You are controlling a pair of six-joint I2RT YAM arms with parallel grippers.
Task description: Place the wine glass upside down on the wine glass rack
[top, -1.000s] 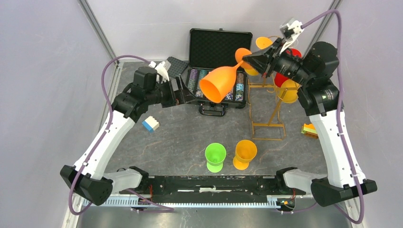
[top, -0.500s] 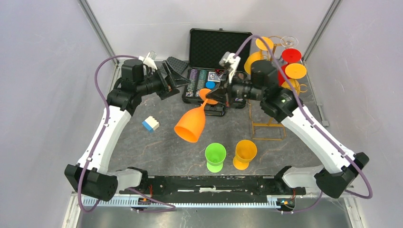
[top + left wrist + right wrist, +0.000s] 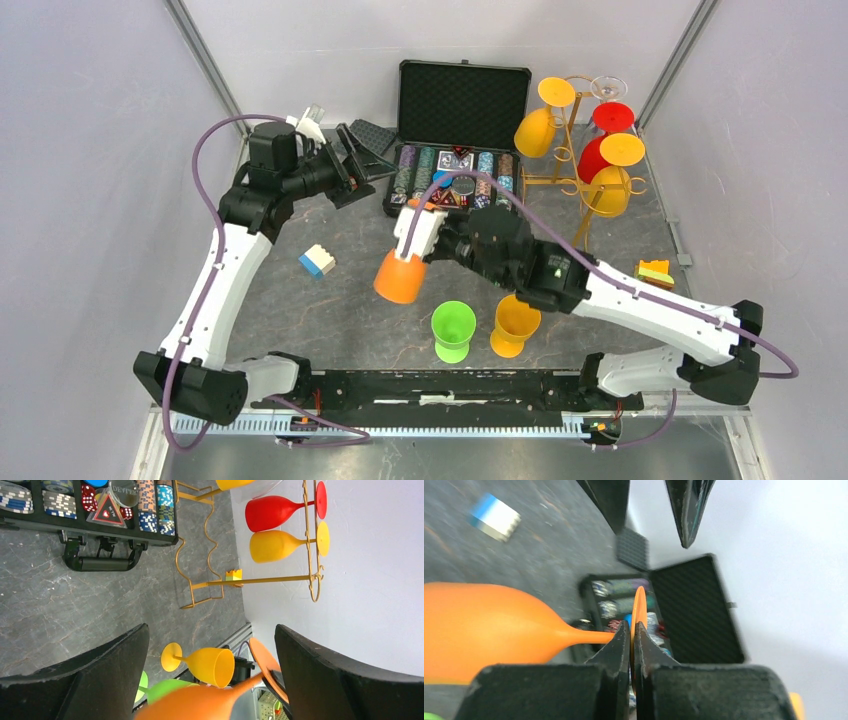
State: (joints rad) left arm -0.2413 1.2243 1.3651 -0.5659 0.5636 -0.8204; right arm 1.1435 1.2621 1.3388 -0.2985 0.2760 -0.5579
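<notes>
Far left: left gripper [image 3: 211, 632] raised over table, jaws wide, nothing between them. Block [image 3: 318, 261] on table nearer us. Centre: we see right gripper [image 3: 631, 630] pinched tight on foot of orange glass [image 3: 401, 278], bowl pointing near-left; we cannot tell if bowl touches table. Green glass [image 3: 452, 330] and yellow glass [image 3: 515, 323] upright, side by side, near edge. Chip case [image 3: 463, 100] open, far middle. Rack [image 3: 265, 579] far right, well apart from orange glass, carrying hung glasses [image 3: 606, 192].
</notes>
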